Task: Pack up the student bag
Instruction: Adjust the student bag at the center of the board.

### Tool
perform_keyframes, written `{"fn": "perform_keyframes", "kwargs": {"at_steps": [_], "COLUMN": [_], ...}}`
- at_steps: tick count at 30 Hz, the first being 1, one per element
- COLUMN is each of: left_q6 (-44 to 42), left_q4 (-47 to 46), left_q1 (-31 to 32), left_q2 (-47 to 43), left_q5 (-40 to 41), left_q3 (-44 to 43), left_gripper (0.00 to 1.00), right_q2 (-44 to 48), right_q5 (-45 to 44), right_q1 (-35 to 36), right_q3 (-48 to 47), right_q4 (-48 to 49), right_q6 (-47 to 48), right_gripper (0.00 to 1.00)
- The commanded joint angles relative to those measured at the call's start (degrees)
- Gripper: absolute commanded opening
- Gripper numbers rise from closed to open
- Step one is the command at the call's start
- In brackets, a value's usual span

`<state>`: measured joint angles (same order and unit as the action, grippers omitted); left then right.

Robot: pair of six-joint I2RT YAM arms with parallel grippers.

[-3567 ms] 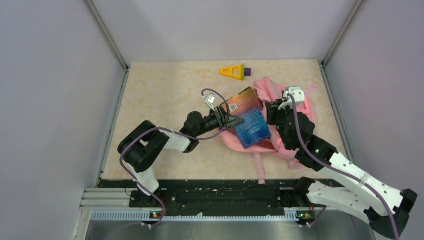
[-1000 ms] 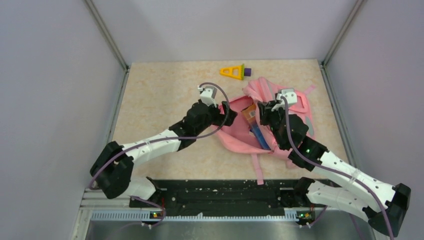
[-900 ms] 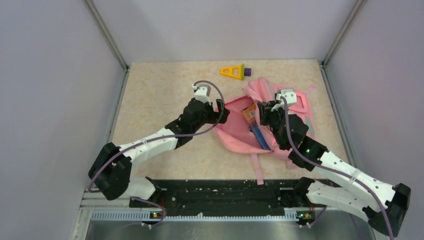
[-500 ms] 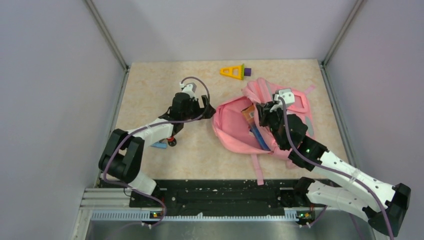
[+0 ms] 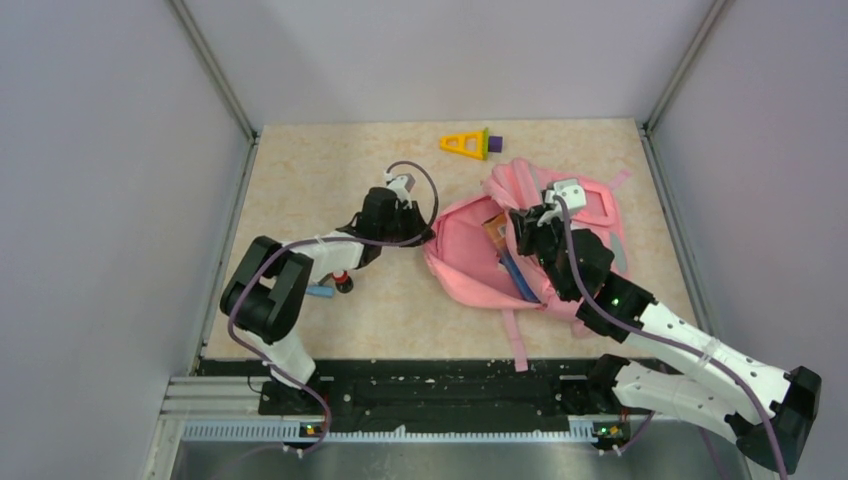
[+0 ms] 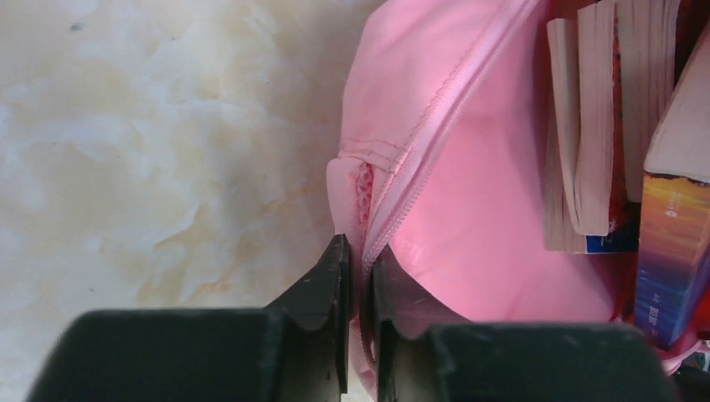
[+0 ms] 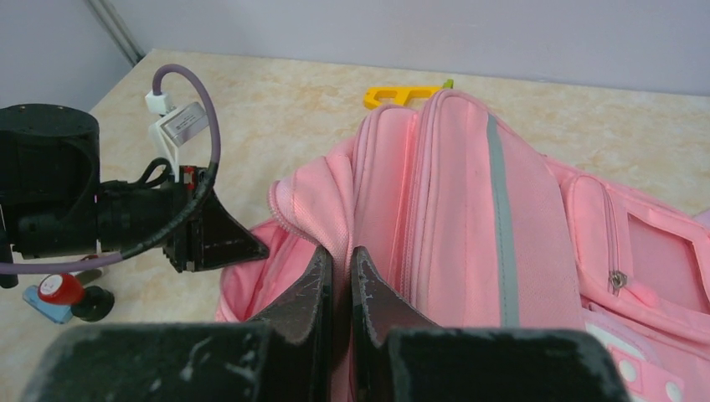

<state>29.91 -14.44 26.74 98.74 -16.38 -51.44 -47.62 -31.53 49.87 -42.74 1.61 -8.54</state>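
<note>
The left arm (image 5: 318, 250) is folded tight, with its elbow low at the lower left of the top view. Its forearm runs up and right towards mid-frame. The left tool (image 5: 426, 233) has its jaws standing nearly together, pinching the edge of the student bag (image 5: 462, 255). The right arm (image 5: 680, 338) stretches from the lower right corner up and left towards the centre. The jaws of the right tool (image 5: 519, 222) are closed on a fold of the bag's opening.
</note>
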Motion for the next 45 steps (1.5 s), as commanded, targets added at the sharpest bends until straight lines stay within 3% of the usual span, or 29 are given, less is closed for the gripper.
{"fn": "perform_keyframes", "kwargs": {"at_steps": [1, 2, 11, 16, 23, 28, 35, 41, 45], "left_q6": [-3.25, -4.14, -4.83, -2.13, 8.06, 15.31, 23.67, 26.01, 21.44], "left_q4": [-4.72, -4.73, -4.07, -2.59, -0.88, 1.64, -1.04, -2.69, -4.26], "left_q1": [2.18, 2.85, 8.81, 15.92, 28.99, 38.54, 51.34, 54.03, 54.03], "left_q2": [-4.4, -5.34, -22.84, -32.56, -42.06, -43.5, -37.13, -33.89, -35.46], "left_q5": [-1.83, -1.77, 7.55, 14.79, 31.69, 44.52, 58.05, 62.24, 63.66], "left_q3": [2.37, 3.19, 16.94, 23.27, 30.15, 30.35, 27.13, 23.93, 22.0], "left_gripper": [0.04, 0.0, 0.0, 0.0, 0.0, 0.0, 0.0, 0.0, 0.0], "right_q2": [1.49, 1.19, -7.44, -13.23, -22.35, -28.99, -32.15, -23.97, -15.54], "right_q5": [2.16, 3.18, 10.58, 14.03, 19.45, 23.53, 25.17, 21.06, 12.89], "right_q1": [0.32, 0.3, 0.05, -0.52, -2.36, -2.64, -2.79, -2.78, -2.9], "right_q3": [-1.36, -1.52, -4.38, -6.14, -9.0, -11.39, -11.25, -7.05, -1.65], "right_q4": [5.31, 5.11, 6.12, 8.94, 14.89, 20.32, 26.99, 24.82, 26.79], "right_q6": [1.58, 1.71, 5.79, 8.15, 10.41, 12.11, 15.29, 13.42, 14.42], "right_gripper": [0.0, 0.0, 0.0, 0.0, 0.0, 0.0, 0.0, 0.0, 0.0]}}
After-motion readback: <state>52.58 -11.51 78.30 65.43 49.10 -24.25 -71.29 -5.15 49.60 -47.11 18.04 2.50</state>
